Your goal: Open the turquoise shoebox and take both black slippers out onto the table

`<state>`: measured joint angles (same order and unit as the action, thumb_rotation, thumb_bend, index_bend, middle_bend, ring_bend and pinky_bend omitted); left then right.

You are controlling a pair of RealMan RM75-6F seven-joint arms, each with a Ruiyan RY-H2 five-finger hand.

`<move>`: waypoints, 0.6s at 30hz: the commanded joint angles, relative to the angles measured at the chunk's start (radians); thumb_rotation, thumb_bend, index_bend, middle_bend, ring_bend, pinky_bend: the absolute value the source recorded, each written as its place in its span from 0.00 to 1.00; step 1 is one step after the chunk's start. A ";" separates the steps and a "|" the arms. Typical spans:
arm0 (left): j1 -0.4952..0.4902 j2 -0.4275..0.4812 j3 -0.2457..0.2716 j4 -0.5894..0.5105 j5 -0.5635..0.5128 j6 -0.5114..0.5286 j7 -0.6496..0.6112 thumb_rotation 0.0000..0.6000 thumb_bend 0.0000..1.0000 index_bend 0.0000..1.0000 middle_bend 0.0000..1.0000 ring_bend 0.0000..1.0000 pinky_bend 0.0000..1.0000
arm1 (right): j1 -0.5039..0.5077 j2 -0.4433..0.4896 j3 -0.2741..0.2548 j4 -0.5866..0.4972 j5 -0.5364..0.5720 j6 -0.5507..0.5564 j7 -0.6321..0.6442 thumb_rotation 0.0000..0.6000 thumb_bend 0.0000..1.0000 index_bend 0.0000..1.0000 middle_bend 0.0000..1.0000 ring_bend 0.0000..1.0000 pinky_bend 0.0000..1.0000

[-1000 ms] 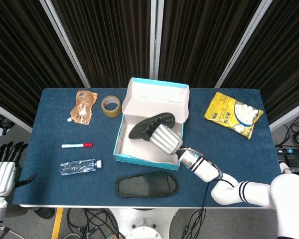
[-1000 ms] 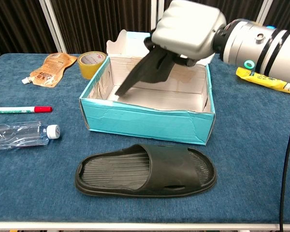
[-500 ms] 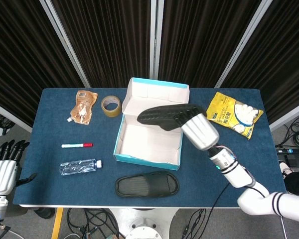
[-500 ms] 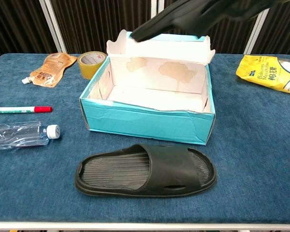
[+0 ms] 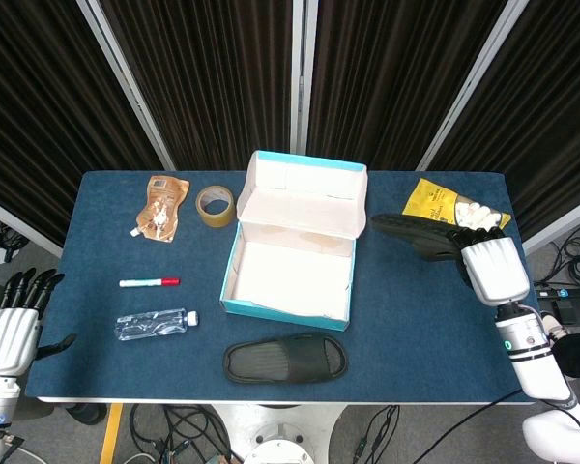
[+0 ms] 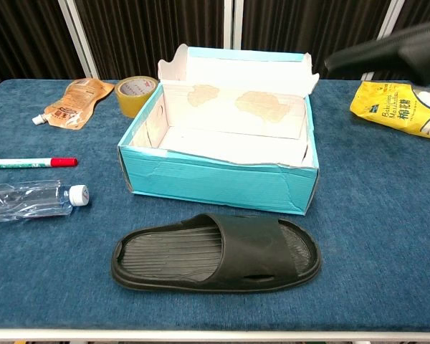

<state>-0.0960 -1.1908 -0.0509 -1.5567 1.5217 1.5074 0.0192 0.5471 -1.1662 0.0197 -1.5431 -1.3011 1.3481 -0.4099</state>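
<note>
Now lifted clear: second slipper (image 5: 420,235), a second ago down inside the turquoise shoebox (image 5: 288,309) in the right hand's hold, half a second ago raised above the box's back flap, at this moment carried out to the right of the box and up in the air, over the bare blue table (image 5: 406,319) and just in front of the yellow snack bag (image 5: 427,202). Box interior bare in both views, lid flap folded back and upright. Other slipper (image 5: 286,360) flat on the table, sole side down, just in front of the box's near wall, same place as in the earlier pictures.

Meaning for the task, as a judgement: box opened, both slippers out of it, only the setting-down of the carried one left.

Right hand (image 5: 492,270) at the slipper's right end, toe pointing left toward the box; dark fingers visible on it beyond the white back of the hand, slipper plainly borne aloft by it. In the chest view only the slipper's dark shape at the upper right edge. Left hand (image 5: 8,329) raised beside the table's left edge, fingers apart, holding nothing.
</note>
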 commanded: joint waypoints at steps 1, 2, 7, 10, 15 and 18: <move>0.004 -0.002 0.003 0.006 -0.004 0.001 -0.006 1.00 0.07 0.12 0.09 0.00 0.04 | -0.003 -0.057 0.009 0.066 0.036 -0.060 0.004 1.00 0.68 0.69 0.53 0.46 0.45; 0.005 -0.003 0.004 0.009 -0.005 0.001 -0.008 1.00 0.07 0.12 0.09 0.00 0.04 | 0.002 -0.078 0.015 0.084 0.046 -0.081 0.001 1.00 0.68 0.68 0.53 0.46 0.45; 0.008 -0.005 0.007 0.014 -0.008 0.001 -0.013 1.00 0.07 0.12 0.09 0.00 0.04 | 0.019 -0.155 0.037 0.115 0.079 -0.151 -0.001 1.00 0.68 0.62 0.52 0.44 0.44; 0.012 -0.003 0.008 0.014 -0.010 0.005 -0.015 1.00 0.07 0.12 0.09 0.00 0.04 | 0.014 -0.172 0.041 0.061 0.094 -0.178 0.022 1.00 0.68 0.53 0.47 0.37 0.42; 0.014 -0.003 0.009 0.016 -0.015 0.003 -0.017 1.00 0.07 0.12 0.09 0.00 0.04 | 0.002 -0.135 0.035 -0.098 0.126 -0.266 0.122 1.00 0.59 0.19 0.20 0.10 0.29; 0.014 -0.007 0.010 0.018 -0.012 0.003 -0.017 1.00 0.07 0.12 0.09 0.00 0.04 | 0.006 -0.110 0.033 -0.166 0.137 -0.339 0.211 1.00 0.55 0.03 0.05 0.00 0.18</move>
<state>-0.0816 -1.1972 -0.0406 -1.5389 1.5096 1.5108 0.0019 0.5535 -1.3026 0.0552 -1.6459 -1.1808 1.0744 -0.2725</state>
